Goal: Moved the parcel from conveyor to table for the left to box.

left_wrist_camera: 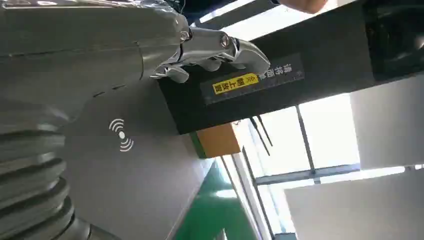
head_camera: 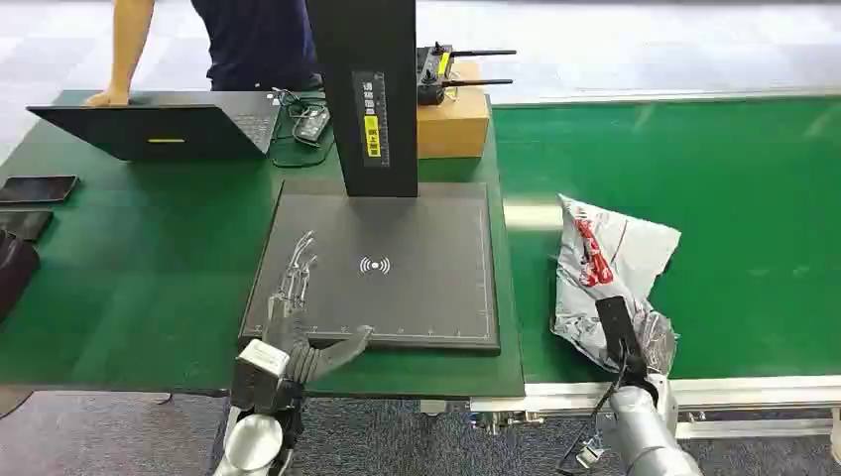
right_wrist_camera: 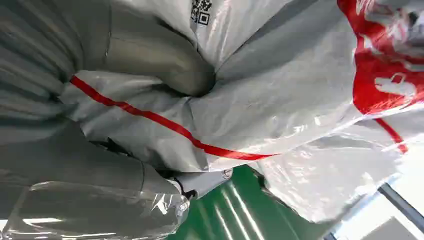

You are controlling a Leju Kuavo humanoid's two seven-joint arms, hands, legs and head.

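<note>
Head view: one parcel, a crumpled white and grey plastic mailer bag with red print, lies on the green conveyor belt near its front edge, to the right of the green tabletop. The robot's right hand reaches into the near end of the bag and grips it. The left hand is held above a dark scanning pad on the tabletop, fingers spread and holding nothing. Behind the pad stand one black scanner column and one cardboard box. One open laptop sits at the far left, with a person standing behind it.

Left wrist view: the left hand's metal fingers stretch out above the pad's wireless symbol, empty.

Right wrist view: the right hand's thick grey thumb presses into the bag's folds, gathering the film against the fingers.

The parcel looks light, soft and slippery; it would likely sag, so a bunched fold of film seems the best place to hold.
</note>
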